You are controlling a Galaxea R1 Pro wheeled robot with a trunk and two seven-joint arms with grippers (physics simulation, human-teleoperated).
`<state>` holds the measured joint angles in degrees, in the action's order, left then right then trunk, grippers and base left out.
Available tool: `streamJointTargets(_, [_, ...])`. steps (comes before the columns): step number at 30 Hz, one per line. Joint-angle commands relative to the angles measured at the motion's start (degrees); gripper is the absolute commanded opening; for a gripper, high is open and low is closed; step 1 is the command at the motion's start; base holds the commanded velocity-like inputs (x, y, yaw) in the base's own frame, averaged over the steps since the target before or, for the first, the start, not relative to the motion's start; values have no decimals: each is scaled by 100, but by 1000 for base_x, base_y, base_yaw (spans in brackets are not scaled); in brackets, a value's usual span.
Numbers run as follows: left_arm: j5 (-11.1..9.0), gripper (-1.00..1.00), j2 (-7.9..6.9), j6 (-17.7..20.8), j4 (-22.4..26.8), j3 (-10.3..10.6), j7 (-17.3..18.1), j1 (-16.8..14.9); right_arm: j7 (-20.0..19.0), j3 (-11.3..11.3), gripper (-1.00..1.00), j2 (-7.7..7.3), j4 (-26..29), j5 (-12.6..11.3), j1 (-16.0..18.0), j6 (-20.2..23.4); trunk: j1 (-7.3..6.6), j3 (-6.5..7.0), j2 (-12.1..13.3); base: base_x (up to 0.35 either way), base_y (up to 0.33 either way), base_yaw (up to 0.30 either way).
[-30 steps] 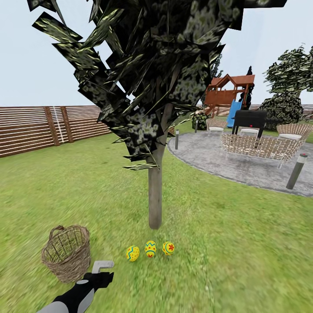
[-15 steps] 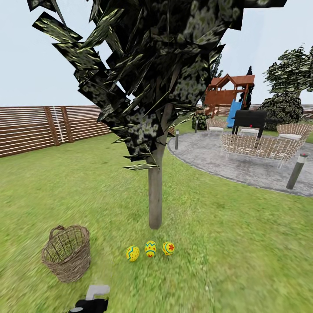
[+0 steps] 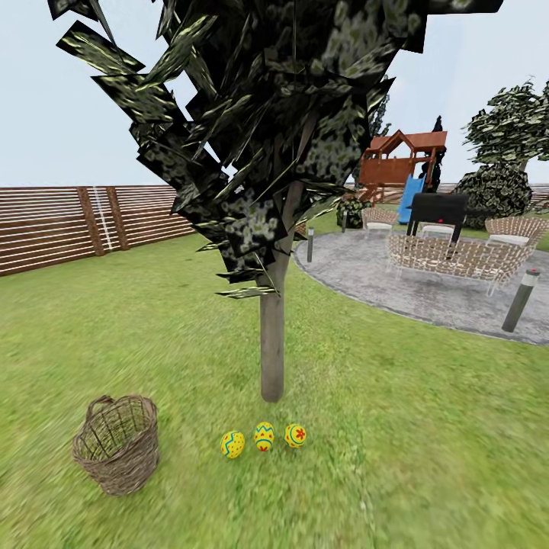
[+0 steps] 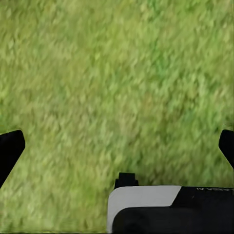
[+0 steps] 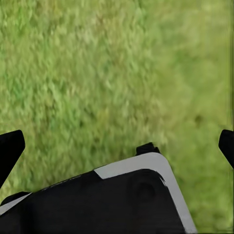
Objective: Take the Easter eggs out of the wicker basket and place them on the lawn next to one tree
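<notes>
Three yellow painted Easter eggs point(image 3: 232, 444) point(image 3: 264, 436) point(image 3: 295, 435) lie in a row on the lawn point(image 3: 427, 435), just in front of the foot of the tree point(image 3: 272, 343) with its pale trunk and dark blocky crown. The wicker basket point(image 3: 117, 444) stands upright on the grass to the left of the eggs, and its mouth shows only weave. In the left wrist view my left gripper point(image 4: 117, 146) is open over bare grass, its dark fingertips point(image 4: 9, 148) far apart. My right gripper point(image 5: 117, 146) is also open above grass, with nothing between its fingertips point(image 5: 9, 148).
A grey paved patio point(image 3: 358, 267) with pale woven seats point(image 3: 450, 255) and a black grill point(image 3: 438, 207) lies at the back right. Short bollard lamps point(image 3: 521, 299) edge it. A brown slat fence point(image 3: 69, 225) runs along the left. A playset point(image 3: 400, 164) stands far behind.
My left arm, seen beside the basket a second ago, has drawn back down out of the head view. Eggs, basket and camera have not moved.
</notes>
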<state>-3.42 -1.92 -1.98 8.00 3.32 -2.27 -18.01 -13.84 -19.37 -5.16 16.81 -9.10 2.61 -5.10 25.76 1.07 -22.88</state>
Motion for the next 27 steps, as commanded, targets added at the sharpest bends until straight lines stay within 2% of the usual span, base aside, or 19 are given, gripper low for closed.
streamJointTargets(1, [-36,100,-1,-20,-23,37,-19,23,4,-17,100,1,-93,-56,3,-13,2,-1,-4,0,0,0])
streamJointTargets(9, [-42,100,-1,-27,-172,37,-19,245,374,-5,100,35,-533,-65,3,-17,2,-1,-4,0,0,0])
streamJointTargets(27, [-44,100,-2,-21,-202,40,-19,474,417,-17,100,40,-1002,-67,3,-9,2,-1,-4,0,0,0])
